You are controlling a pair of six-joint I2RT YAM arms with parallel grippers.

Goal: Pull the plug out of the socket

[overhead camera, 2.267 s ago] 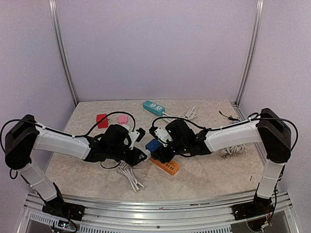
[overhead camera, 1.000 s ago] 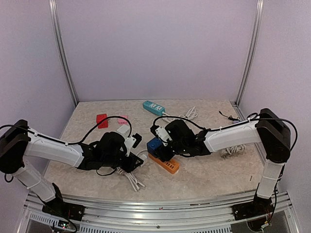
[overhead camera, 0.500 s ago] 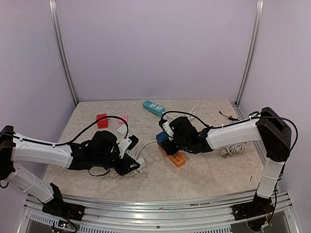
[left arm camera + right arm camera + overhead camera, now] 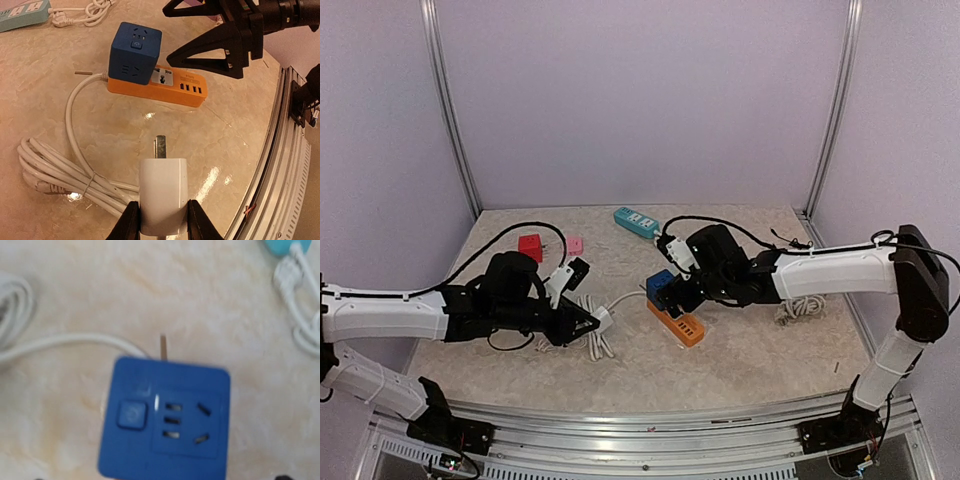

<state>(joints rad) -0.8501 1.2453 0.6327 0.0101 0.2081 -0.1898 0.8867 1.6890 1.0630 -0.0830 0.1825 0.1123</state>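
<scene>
Plug (image 4: 162,195) free of the blue cube socket (image 4: 135,52), prongs bare, clamped in left gripper (image 4: 162,212) toward the desk's (image 4: 770,360) near edge, well apart. Right gripper (image 4: 169,35) gapes wide beside the socket, backing away after letting go of it.

No words, brand names or numbers are legible in any view. The only sign is a small circular power symbol on the button (image 4: 134,44) of the blue cube socket (image 4: 135,56). In the left wrist view it sits on the cube's top face, at 6 o'clock of that face's slots. In the right wrist view the same button lies at 9 o'clock of the slots, its symbol too blurred to read. Faint markings on the teal power strip (image 4: 22,11) are illegible.
</scene>
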